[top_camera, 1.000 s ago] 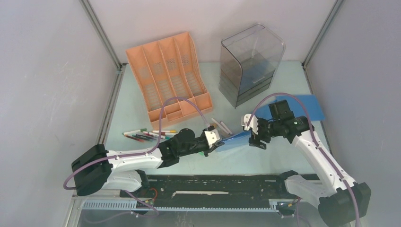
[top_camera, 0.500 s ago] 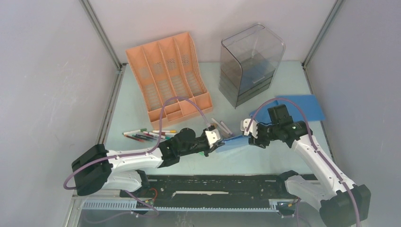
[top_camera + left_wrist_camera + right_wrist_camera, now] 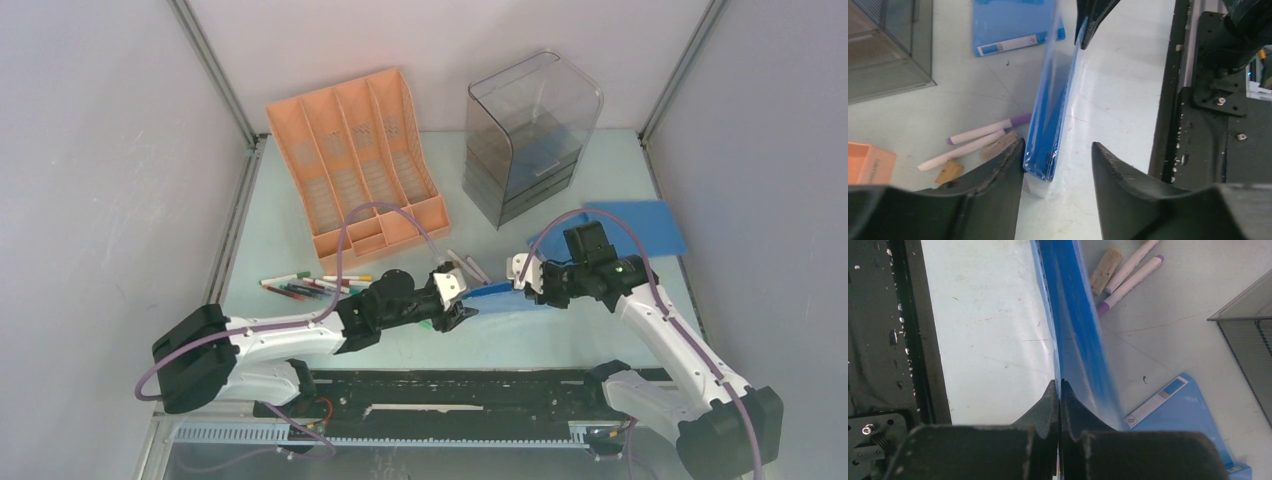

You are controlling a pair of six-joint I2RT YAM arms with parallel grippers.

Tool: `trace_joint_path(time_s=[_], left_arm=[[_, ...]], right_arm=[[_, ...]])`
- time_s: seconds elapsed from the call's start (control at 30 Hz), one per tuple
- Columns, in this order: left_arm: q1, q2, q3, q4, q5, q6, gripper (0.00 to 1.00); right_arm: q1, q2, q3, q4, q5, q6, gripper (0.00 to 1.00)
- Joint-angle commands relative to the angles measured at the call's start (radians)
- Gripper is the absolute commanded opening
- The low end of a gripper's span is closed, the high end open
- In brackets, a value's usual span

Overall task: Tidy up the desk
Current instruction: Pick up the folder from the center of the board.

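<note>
- Currently the right gripper point(image 3: 1060, 385) has its jaws pressed together on a thin sliver of the blue plastic folder point(image 3: 1048, 125). With so little of it held, the folder could twist or slip free.
- The left gripper point(image 3: 1058, 145) has its jaws apart, straddling the folder's other end without clamping it. Closing off-centre would shove the floppy sheet sideways instead of catching it.
- The folder stands on edge over the near middle of the pale mint-green desk tabletop point(image 3: 1118, 75). Whether its lower edge touches the surface cannot be told; dragging it would buckle it.
- Its clear cover bows away from the blue back, so it may fall open in transit.
- Two white-and-purple markers point(image 3: 983, 132) and a cork-coloured stub point(image 3: 998, 145) lie well below the left finger, where a sweep would pass over them.
- A second flat blue folder point(image 3: 1008, 25) lies further right, where a swing could catch it.
</note>
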Motion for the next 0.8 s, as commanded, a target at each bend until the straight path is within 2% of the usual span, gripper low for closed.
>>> trace_joint_path(time_s=[0.0, 0.13, 0.17, 0.3, 0.43, 0.57, 0.77], left_arm=[[0.005, -0.082, -0.038, 0.056, -0.036, -0.026, 0.64], [0.015, -0.185, -0.143, 0.174, -0.087, -0.048, 0.98], [0.019, -0.216, -0.168, 0.199, -0.085, -0.051, 1.00], [0.045, -0.273, -0.217, 0.217, -0.002, -0.042, 1.00], [0.047, -0.257, -0.242, 0.241, 0.080, 0.004, 1.00], [0.046, -0.177, -0.277, 0.384, 0.210, 0.036, 1.00], [0.047, -0.003, -0.212, 0.423, 0.223, 0.041, 1.00]], right_arm=[[0.007, -0.035, 0.004, -0.047, -0.030, -0.062, 0.00], [0.000, -0.057, 0.014, -0.105, -0.074, -0.101, 0.00], [-0.003, -0.061, 0.015, -0.113, -0.084, -0.110, 0.00], [-0.011, -0.066, 0.019, -0.150, -0.111, -0.146, 0.00], [-0.013, -0.063, 0.031, -0.180, -0.133, -0.165, 0.00], [-0.012, -0.056, 0.031, -0.194, -0.137, -0.180, 0.00], [-0.011, -0.055, 0.031, -0.206, -0.150, -0.192, 0.00]])
